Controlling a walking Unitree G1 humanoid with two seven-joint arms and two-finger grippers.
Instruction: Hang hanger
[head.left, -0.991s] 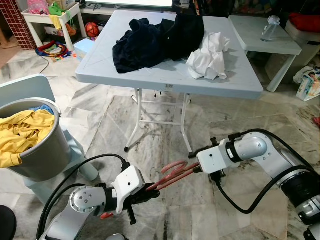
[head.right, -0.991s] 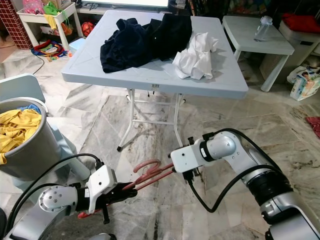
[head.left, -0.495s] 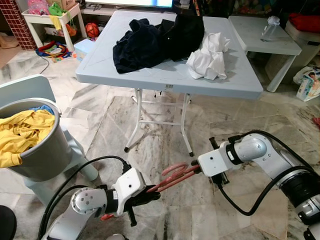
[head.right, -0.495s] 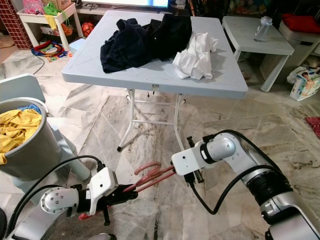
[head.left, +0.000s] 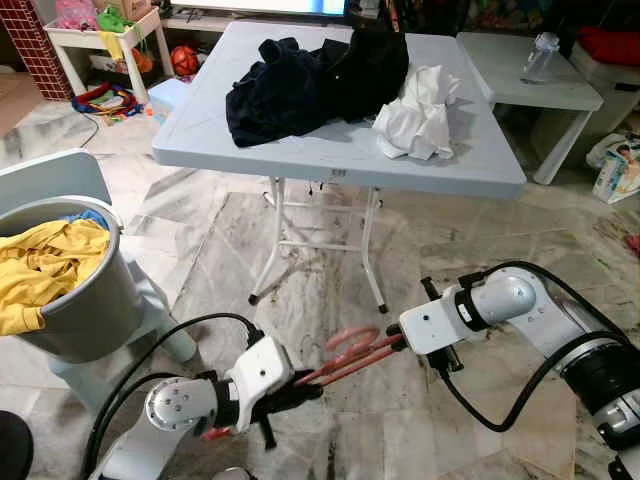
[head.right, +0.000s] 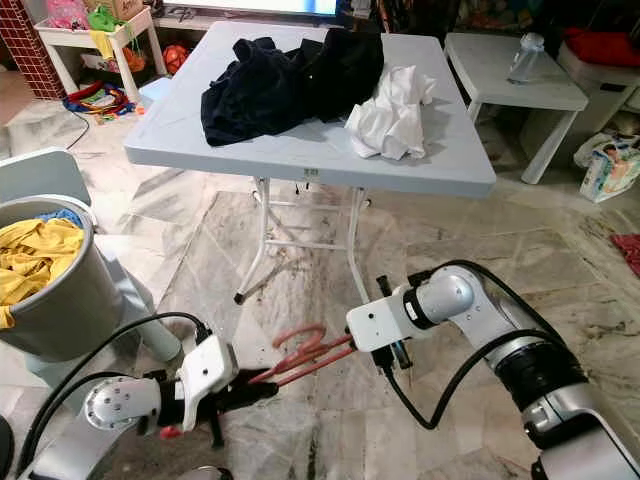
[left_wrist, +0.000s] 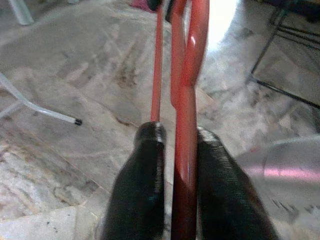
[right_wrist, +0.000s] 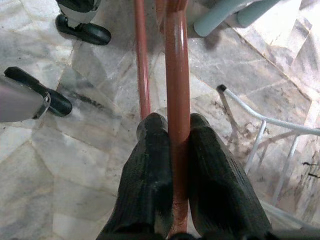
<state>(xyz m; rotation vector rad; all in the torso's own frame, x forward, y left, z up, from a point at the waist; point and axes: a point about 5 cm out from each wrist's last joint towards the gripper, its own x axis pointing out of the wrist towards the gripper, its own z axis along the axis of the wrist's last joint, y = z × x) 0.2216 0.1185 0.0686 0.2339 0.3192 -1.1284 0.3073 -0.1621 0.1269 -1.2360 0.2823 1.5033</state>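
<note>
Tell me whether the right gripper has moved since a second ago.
Yes, slightly. The right gripper, shut on the red hanger, has sunk lower and a bit rightward, away from the folding table's leg, which has not shifted in the left eye view.

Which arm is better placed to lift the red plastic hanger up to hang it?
Probably the right. Both grippers clamp the red plastic hanger, but the right gripper sits higher, nearest its hook; the left gripper is also well above the floor.

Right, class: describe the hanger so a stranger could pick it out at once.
Start at the grey folding table piled with dark and white clothes, then look down to the marble floor in front of it. There the left gripper and the right gripper hold the hanger between them: thin, reddish-pink, with a curved hook.
</note>
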